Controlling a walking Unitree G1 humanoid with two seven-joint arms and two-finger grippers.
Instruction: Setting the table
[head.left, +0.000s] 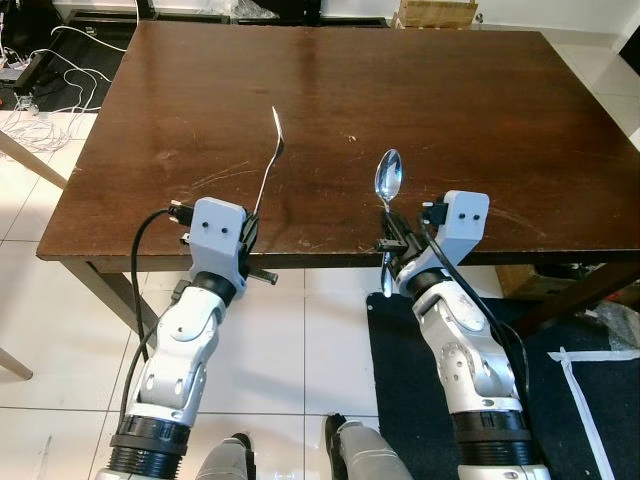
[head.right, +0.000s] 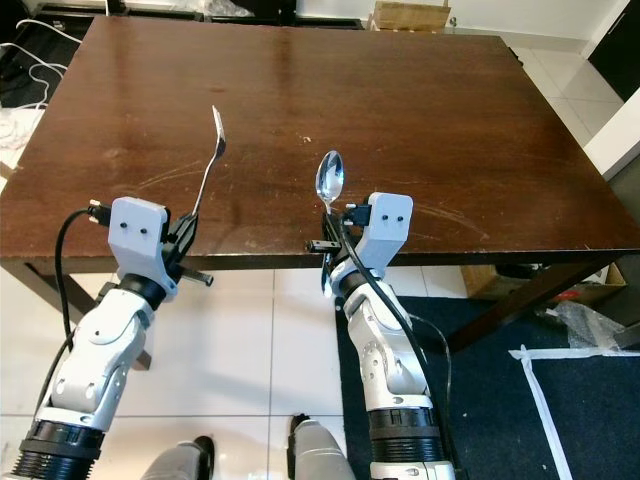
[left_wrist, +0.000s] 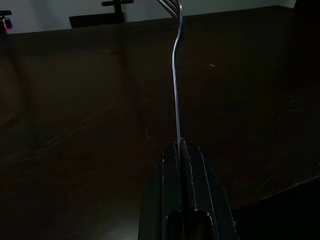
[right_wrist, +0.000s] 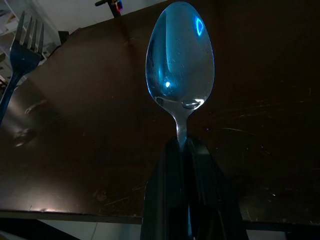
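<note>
Left gripper (head.left: 252, 228): I had it at the near table edge, fingers pressed together on the handle of the fork (head.left: 270, 160), clamped low down.
Right gripper (head.left: 392, 237): also at the near edge, fingers closed tight on the neck of the spoon (head.left: 388, 177), just below the bowl.
Fork: it stood tilted up and away from me over the table (head.left: 480, 110), tines highest, nothing of it touching the wood.
Spoon: it was roughly level, bowl pointing away from me, with the rest of its handle sticking out behind my fingers past the table edge.
Spacing: the two pieces were near each other, apart, fork on my left and spoon on my right.
Table: dark wood, bare ahead of both grippers, scratched near the front.
Step in hand: I judged it to be laying the cutlery down. To do it well I needed to reach further in from the edge, lower each piece flat before letting go, and keep a plate-wide gap between them with handles toward me.
Writing: I could read no brand or label anywhere.
Far side: cables (head.left: 60, 70) on the floor to my left, a cardboard box (head.left: 436, 12) beyond the far edge.
</note>
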